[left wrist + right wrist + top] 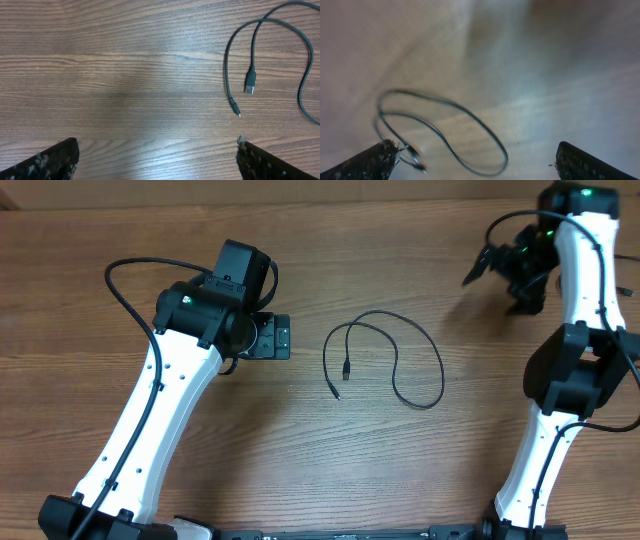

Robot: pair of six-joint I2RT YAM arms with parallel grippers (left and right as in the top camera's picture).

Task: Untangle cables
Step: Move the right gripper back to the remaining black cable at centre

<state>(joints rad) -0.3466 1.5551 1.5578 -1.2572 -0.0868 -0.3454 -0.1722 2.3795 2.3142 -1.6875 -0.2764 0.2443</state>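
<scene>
Both of my end effectors are released, fingers spread wide, with nothing between them. My left end effector [272, 337] hangs high over bare table [300, 460] just left of the cable [441, 380]. I judge it is placed there so its wrist camera takes in the plug ends before I commit to a pinch. My right end effector [495, 275] is raised near the far right corner, well apart from the cord. It is on the move, and for now it keeps the middle of the table unobstructed.

The cable lies in the middle of the table, between my two arms, touching neither. I see only one cord, thin and black, far thinner than my fingers. It runs in a loose open loop, and the two strands cross once at the far side of the loop. I see no tight knot. Both ends finish side by side at the left of the loop. From the left wrist, the flat USB plug [250, 84] sits just beside the smaller plug tip [235, 107]. That tip lies nearest my left end effector [157, 162].

From the right wrist the cable [451, 104] is blurred, so its plugs are unclear there, and my right end effector [475, 162] frames it from a distance.
</scene>
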